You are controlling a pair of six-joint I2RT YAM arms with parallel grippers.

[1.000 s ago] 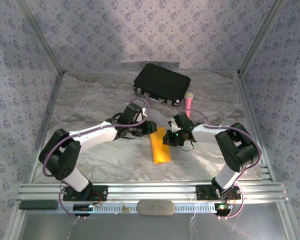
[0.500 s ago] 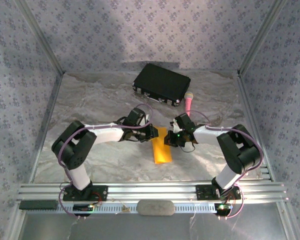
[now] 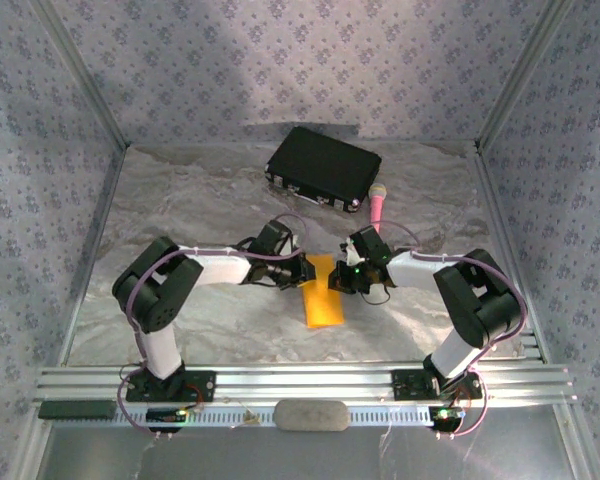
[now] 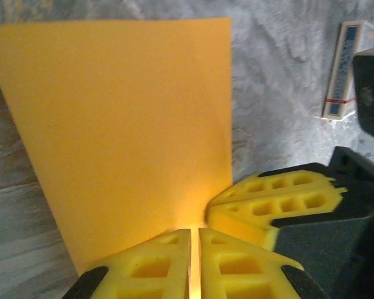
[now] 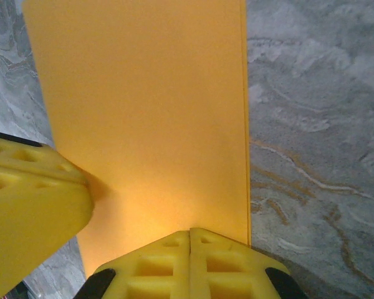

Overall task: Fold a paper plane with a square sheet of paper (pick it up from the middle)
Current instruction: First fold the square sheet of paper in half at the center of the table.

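From above, the left gripper (image 3: 306,270) and right gripper (image 3: 337,280) sat close together at the far end of the sheet of paper (image 3: 326,303). The sheet was a folded orange-yellow strip, flat on the marbled surface (image 3: 200,210). A black case (image 3: 323,167) and a pink microphone (image 3: 377,207) lay well beyond the jaws.

In the left wrist view, the left jaws were closing on the sheet's near edge, and the paper (image 4: 124,118) spread out ahead of them. The right gripper's yellow fingers (image 4: 271,202) sat just to their right, at the sheet's corner.

In the right wrist view, the right jaws were clamped on the sheet (image 5: 143,112), near its right edge. A left finger (image 5: 31,199) touched the paper on their left.
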